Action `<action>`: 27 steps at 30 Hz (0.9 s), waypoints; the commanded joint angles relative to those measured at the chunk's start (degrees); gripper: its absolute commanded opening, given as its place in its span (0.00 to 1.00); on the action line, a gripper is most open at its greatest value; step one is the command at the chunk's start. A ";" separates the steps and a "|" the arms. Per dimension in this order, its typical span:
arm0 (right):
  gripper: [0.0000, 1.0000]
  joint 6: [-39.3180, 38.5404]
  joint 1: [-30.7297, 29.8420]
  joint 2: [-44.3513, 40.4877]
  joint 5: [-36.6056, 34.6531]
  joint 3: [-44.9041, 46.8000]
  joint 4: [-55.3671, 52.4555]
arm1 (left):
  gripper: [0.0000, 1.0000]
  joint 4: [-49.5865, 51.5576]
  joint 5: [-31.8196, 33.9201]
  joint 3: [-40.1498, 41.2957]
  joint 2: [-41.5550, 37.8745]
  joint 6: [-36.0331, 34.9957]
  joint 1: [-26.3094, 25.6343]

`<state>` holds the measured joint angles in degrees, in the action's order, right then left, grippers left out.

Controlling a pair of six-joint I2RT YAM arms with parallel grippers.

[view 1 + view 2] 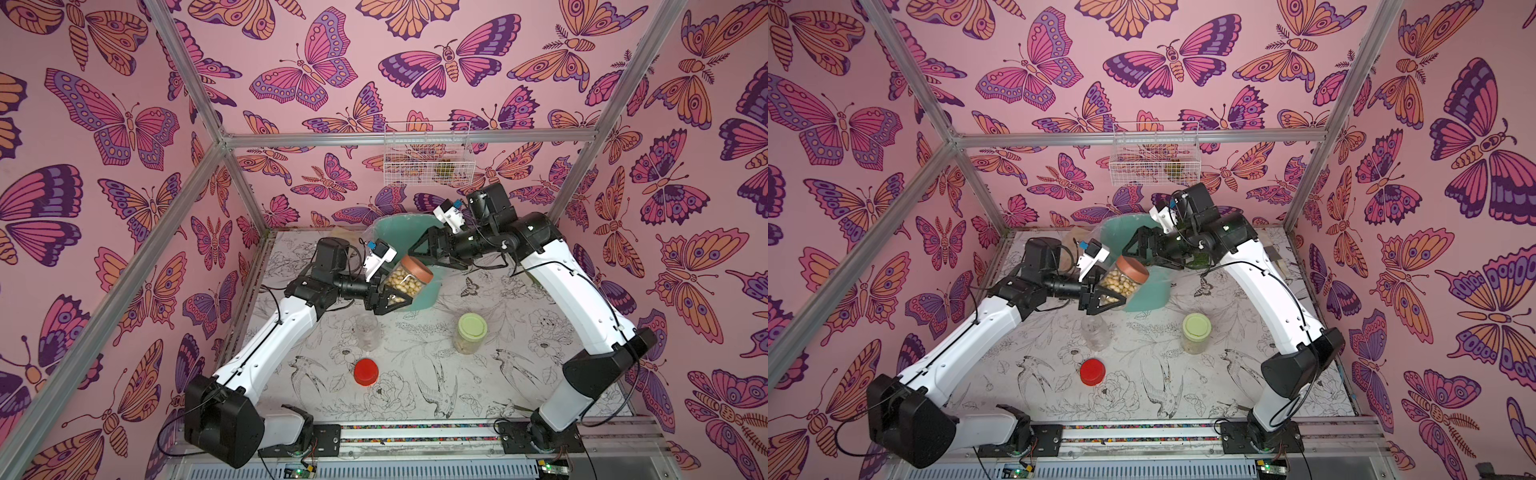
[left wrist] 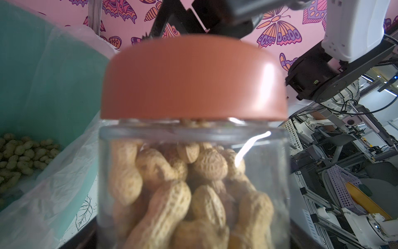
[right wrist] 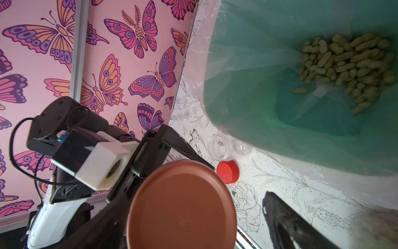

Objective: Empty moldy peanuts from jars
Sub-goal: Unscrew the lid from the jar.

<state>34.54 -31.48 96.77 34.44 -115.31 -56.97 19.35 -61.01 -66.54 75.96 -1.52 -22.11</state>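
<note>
Pink wallpaper with large orange-and-purple butterflies on every wall, aluminium rails at the corners, white wire basket [image 1: 428,162] hung on the back wall. Below, bench [image 1: 415,399] covered by a white sheet of black line-drawn birds and flowers.

Left claw [image 1: 388,291] clamped on the lower body of a clear cylindrical jar [image 1: 399,286], held tilted off the bench just beside the teal bin [image 1: 426,297]. Smooth, domed brown lid [image 1: 417,269] on. Packed inside: pale beige peanuts [image 2: 172,194], shells netted and waisted.

Right claw [image 1: 422,257] spread wide at that lid, lid between its fingers in the right wrist view; contact not clear.

Bin lined with crinkled clear plastic, olive-tinged heap [image 3: 349,64] of peanuts at its bottom.

On the bench: lidless jar [image 1: 368,332], see-through; round red lid [image 1: 366,372] lying flat near it, on the robot's side; green-lidded jar [image 1: 469,336] upright, well apart, pale contents inside.
</note>
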 commanded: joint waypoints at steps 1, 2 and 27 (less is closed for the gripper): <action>0.99 -0.53 -0.27 -1.28 2.06 -0.71 0.67 | 0.00 -2.74 -1.83 -1.07 -1.54 -1.56 -0.04; 0.99 -1.33 -0.52 -0.87 2.07 -1.15 -0.53 | 0.00 -2.74 -1.83 -1.15 -1.53 -1.58 -0.04; 0.60 -12.50 -1.46 1.48 8.25 -0.04 -1.16 | 0.00 -2.74 -2.79 -1.40 -0.96 -1.21 -0.04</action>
<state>27.70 -33.34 97.89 38.26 -115.48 -59.33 19.35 -60.60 -66.54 75.99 -1.93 -22.13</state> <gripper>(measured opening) 0.837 0.872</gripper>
